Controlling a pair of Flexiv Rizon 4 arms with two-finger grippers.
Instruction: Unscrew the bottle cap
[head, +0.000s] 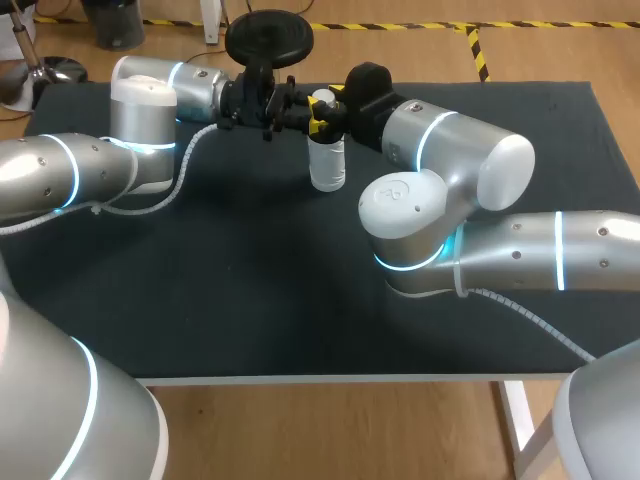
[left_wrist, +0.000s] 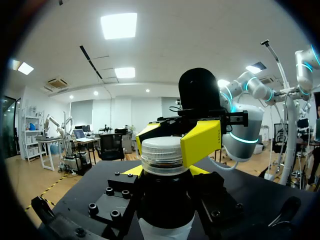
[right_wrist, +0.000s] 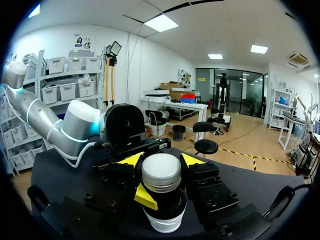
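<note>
Bottle (head: 327, 168) stood upright on the black table (head: 250, 300), long axis vertical, at about 12 o'clock from the table's middle and near the far edge. The white cap (head: 322, 98) sat fully down on the neck; judged not yet loosened.

Right gripper (head: 326, 110) reached in level from 3 o'clock, its yellow fingers (left_wrist: 201, 142) clamped on the cap's ribbed side from two sides. Left gripper (head: 300, 110) reached in from 9 o'clock, directly opposite and one level lower. Its fingers flanked the dark neck just under the cap. Contact there was partly hidden by the bottle, so it appeared to be a closed grasp on the bottle.

Key relation: the cap's turning axis was vertical, while both grippers met it sideways. Judged that the right arm does the turning and the left only braces.

In the way: the two sets of fingers were stacked close, right over left. A left fingertip (right_wrist: 145, 197) lay just below the cap, so there was little room for a turn.
</note>
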